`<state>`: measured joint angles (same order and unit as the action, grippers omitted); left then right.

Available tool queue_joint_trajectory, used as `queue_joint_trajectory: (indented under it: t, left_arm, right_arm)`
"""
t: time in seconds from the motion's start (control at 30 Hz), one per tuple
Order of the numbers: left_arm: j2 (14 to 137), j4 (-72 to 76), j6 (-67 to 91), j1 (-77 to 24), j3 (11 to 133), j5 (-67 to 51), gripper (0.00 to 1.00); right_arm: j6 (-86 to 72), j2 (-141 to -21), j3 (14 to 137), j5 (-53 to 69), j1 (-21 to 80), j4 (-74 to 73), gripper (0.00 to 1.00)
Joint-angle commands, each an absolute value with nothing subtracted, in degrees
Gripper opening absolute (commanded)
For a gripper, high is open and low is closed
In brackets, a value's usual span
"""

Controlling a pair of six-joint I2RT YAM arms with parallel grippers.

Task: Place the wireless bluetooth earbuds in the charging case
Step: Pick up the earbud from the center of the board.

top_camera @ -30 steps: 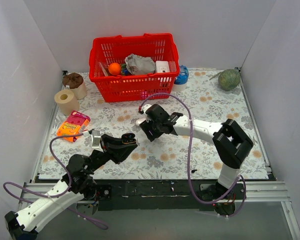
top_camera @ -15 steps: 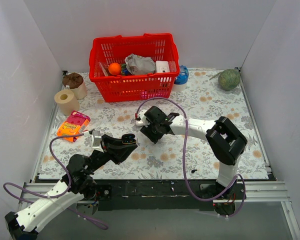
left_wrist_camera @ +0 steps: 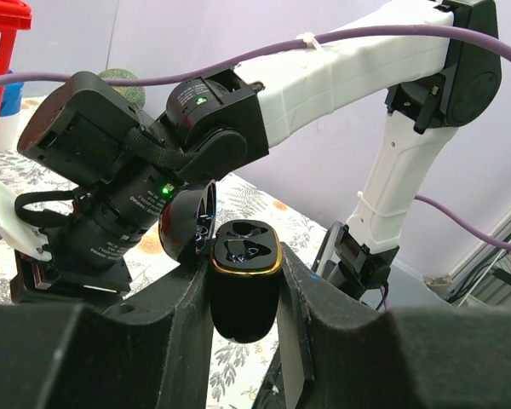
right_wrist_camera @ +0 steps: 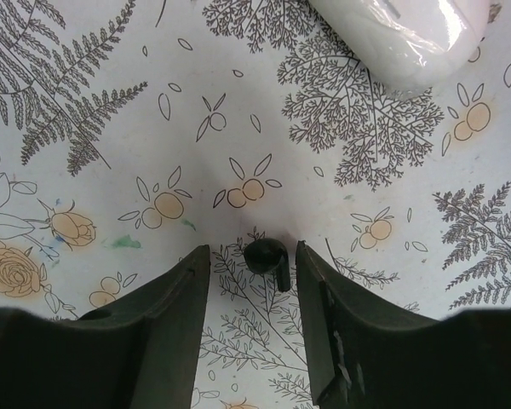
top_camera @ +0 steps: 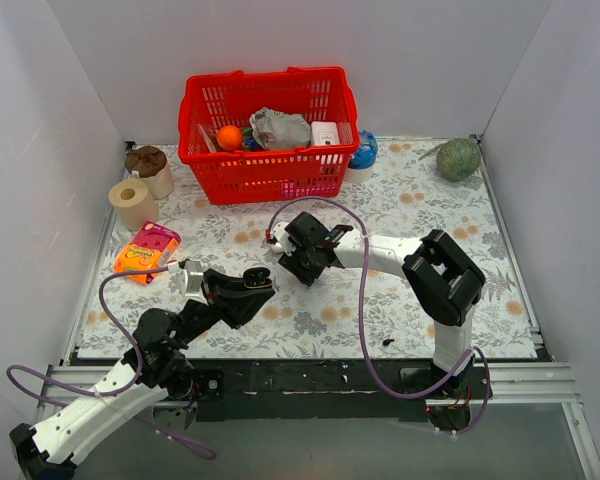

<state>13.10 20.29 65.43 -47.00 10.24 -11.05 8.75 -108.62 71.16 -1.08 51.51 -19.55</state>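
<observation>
Above the table, the charging case is held upright, lid open, by the clamped left pincer, its sockets apparently empty. One earbud is left flat on the table, straddled but not gripped by the half-wide right pincer, stem angled back toward the pincer's palm
</observation>
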Motion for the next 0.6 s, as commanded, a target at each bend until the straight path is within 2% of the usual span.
queue_joint_trajectory:
  t: [0.0,0.37,0.57]
  left_arm:
    - [12.48,19.60,65.04,-47.20,12.31,-10.20,0.00]
    - [11.43,18.72,65.04,-47.20,12.30,-10.11,0.00]
    - [11.60,18.72,65.13,-47.20,12.39,-10.20,0.00]
  right_arm:
    - [9.67,-109.60,72.95,-0.44,51.68,-19.42,0.50]
    - [8.97,-109.69,71.46,-0.70,51.59,-19.25,0.38]
    - [7.91,-109.07,70.84,-1.58,51.68,-18.64,0.22]
